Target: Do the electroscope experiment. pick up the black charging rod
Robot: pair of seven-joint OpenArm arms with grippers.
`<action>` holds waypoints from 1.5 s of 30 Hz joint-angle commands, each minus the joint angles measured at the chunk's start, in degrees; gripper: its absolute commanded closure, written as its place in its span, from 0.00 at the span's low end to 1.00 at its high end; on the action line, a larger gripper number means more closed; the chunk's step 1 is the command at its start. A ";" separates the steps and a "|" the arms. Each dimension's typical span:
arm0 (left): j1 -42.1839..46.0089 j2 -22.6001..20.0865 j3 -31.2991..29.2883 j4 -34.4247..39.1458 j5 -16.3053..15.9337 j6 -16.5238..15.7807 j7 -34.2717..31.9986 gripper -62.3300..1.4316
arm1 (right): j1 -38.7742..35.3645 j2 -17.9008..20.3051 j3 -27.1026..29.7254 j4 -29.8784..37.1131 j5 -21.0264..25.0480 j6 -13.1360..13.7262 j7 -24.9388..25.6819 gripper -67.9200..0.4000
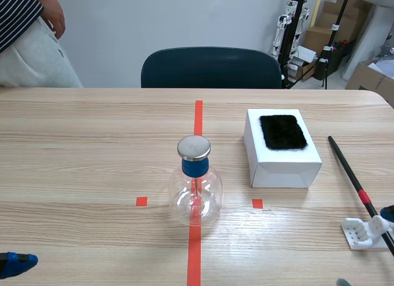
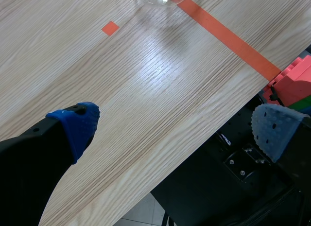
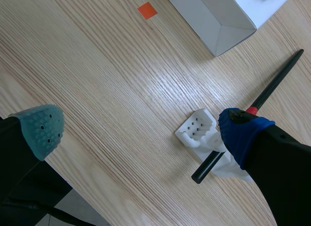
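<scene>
Approaching stage, nothing gripped yet. Left end effector (image 2: pixel 177 126) sits at the table's (image 1: pixel 92 144) near edge, fingers apart. Right end effector (image 3: pixel 141 131), also apart, has one pad (image 3: pixel 243 133) just beside the black charging rod (image 3: pixel 272 87), which rests on a white stand (image 3: pixel 194 131) and runs away to the right of the white box (image 1: pixel 280 157). Next: straddle rod, close.

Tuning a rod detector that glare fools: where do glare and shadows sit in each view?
Scene view: pale sheen in front of the white box, faint shadow beside it. Left wrist view: bright sheen on the table. Right wrist view: sheen near the white holder; the black rod looks matte.
</scene>
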 commanded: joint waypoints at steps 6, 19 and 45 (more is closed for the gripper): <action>0.31 0.13 0.17 0.87 -0.39 0.11 -0.79 0.00 | 0.52 0.28 0.04 0.83 0.42 -0.20 0.39 0.00; 0.31 0.13 0.17 0.87 -0.39 0.11 -0.79 0.00 | 0.52 0.28 0.04 0.83 0.44 -0.20 0.39 0.00; 0.31 0.15 0.17 0.87 -0.39 0.11 -0.81 0.00 | 9.40 0.28 5.66 0.90 19.19 -1.92 -7.85 0.00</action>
